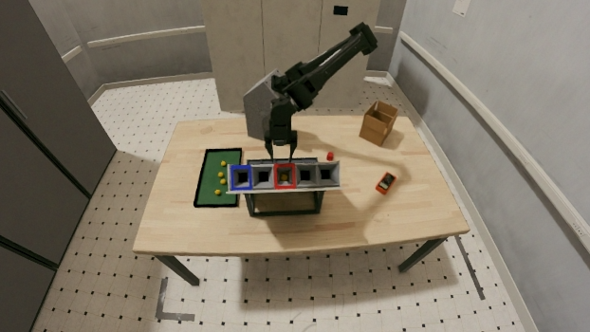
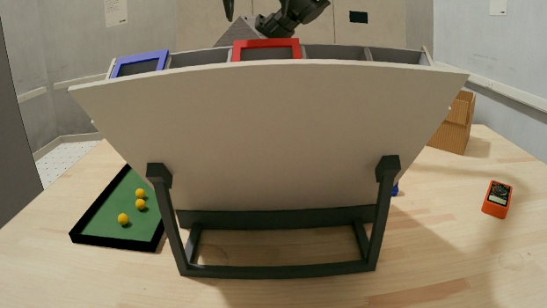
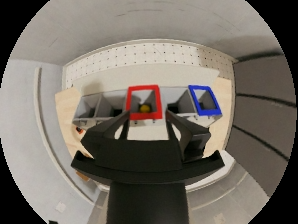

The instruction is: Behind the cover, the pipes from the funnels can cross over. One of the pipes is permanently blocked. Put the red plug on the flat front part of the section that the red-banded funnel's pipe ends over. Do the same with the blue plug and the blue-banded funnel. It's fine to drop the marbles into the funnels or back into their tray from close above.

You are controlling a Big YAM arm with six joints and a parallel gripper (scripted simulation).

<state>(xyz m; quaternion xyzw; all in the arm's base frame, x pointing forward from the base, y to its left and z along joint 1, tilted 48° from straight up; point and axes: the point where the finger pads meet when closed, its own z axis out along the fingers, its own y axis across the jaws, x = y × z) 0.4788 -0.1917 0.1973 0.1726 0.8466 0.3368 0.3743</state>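
Note:
A row of grey funnels stands on a dark frame behind a pale cover [image 2: 268, 132]. The blue-banded funnel [image 1: 241, 176] is at the left end and the red-banded funnel [image 1: 285, 175] is in the middle. A yellow marble [image 1: 285, 176] sits in the red-banded funnel's mouth, and it also shows in the wrist view [image 3: 143, 106]. My gripper [image 1: 281, 154] hangs just above and behind that funnel, open and empty. The red plug [image 1: 330, 156] lies on the table behind the funnels' right part. The blue plug [image 2: 395, 190] peeks out behind the frame's right leg.
A green tray [image 1: 219, 177] with several yellow marbles lies left of the frame. A cardboard box [image 1: 378, 122] stands at the back right. An orange device [image 1: 386, 182] lies to the right of the frame. The sections under the cover are hidden.

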